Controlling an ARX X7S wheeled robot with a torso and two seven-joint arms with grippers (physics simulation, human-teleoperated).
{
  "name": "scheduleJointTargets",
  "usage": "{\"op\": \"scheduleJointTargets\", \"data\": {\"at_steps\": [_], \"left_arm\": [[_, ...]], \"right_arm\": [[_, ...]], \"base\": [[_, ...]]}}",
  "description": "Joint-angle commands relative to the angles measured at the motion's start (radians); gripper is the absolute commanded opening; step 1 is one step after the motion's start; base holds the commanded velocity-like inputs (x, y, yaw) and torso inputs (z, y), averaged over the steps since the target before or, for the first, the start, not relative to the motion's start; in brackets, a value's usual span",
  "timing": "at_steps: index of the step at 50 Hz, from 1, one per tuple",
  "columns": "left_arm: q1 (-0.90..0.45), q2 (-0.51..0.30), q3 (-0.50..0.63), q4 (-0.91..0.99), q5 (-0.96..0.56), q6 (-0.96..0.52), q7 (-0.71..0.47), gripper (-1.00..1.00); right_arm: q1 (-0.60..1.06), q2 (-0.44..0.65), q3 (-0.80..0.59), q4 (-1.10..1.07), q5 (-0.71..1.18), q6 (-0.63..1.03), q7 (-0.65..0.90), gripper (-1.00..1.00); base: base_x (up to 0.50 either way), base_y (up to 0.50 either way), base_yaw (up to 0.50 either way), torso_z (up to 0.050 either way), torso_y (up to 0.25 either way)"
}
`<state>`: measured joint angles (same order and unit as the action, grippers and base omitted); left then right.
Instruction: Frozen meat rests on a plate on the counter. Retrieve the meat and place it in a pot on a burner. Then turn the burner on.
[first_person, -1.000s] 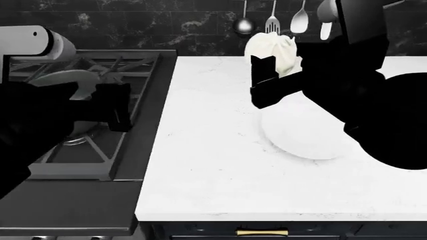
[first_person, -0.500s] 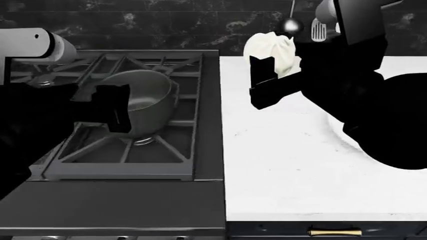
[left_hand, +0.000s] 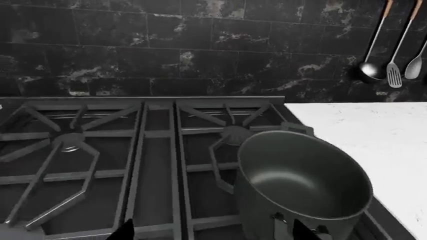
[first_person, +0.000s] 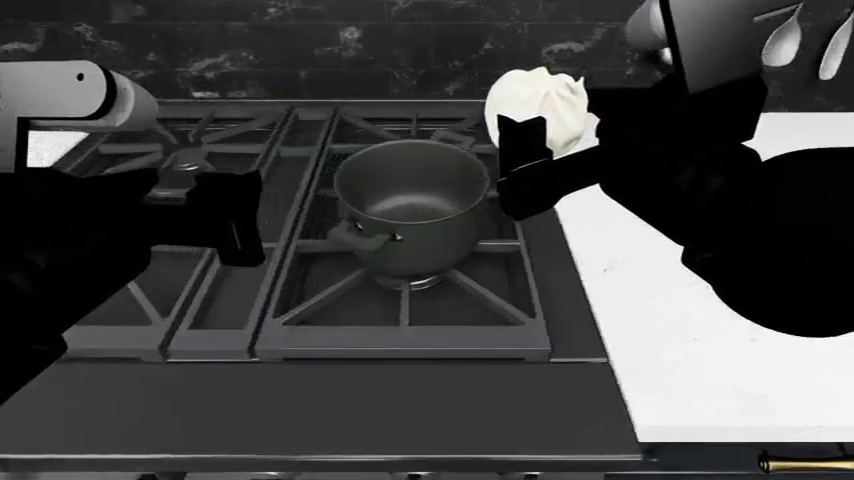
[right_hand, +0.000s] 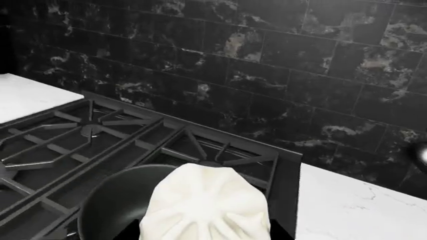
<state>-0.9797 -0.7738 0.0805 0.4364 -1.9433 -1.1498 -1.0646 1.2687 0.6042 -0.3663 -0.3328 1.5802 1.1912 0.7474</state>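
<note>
Swung leftward since a moment ago, bringing the pot (first_person: 410, 203) to centre beside the frozen meat (first_person: 538, 107) clamped in the right pincer (first_person: 523, 165), ready for lowering in; left pincer (first_person: 230, 215) state impossible to tell.

- The pot (first_person: 407, 215) is seen as dark grey metal with a smooth, satin sheen inside, at the centre of the head view.
- The grates (first_person: 400, 300) are rendered as matt dark cast iron.
- The frozen meat (right_hand: 205, 207) is shown as a pale, matt, softly creased lump.
- The table (first_person: 721, 350), at the right of the head view, is given a smooth white marble look.
- The wall tiles (right_hand: 267, 65) are shown as glossy black veined stone.
- The right hand (first_person: 527, 165) is rendered matt black.
</note>
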Motion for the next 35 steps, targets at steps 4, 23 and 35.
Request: {"op": "scheduleJointTargets", "data": {"at_steps": [4,23,35], "left_arm": [[0.001,0.001,0.009,-0.005,0.013,0.003,0.013,1.0],[0.011,0.016,0.014,-0.038,0.084,0.002,0.08,1.0],[-0.086,0.052,0.048,-0.142,0.143,-0.002,0.145,1.0]], "right_arm": [[-0.001,0.003,-0.01,0.007,-0.033,-0.003,-0.031,-1.0],[0.024,-0.02,-0.05,0.085,-0.068,0.001,-0.069,-1.0],[0.216,-0.084,-0.119,0.298,-0.065,0.092,-0.108,-1.0]], "base": [[0.0,0.5,0.0,0.0,0.0],[0.0,0.14,0.0,0.0,0.0],[0.0,0.0,0.0,0.0,0.0]]}}
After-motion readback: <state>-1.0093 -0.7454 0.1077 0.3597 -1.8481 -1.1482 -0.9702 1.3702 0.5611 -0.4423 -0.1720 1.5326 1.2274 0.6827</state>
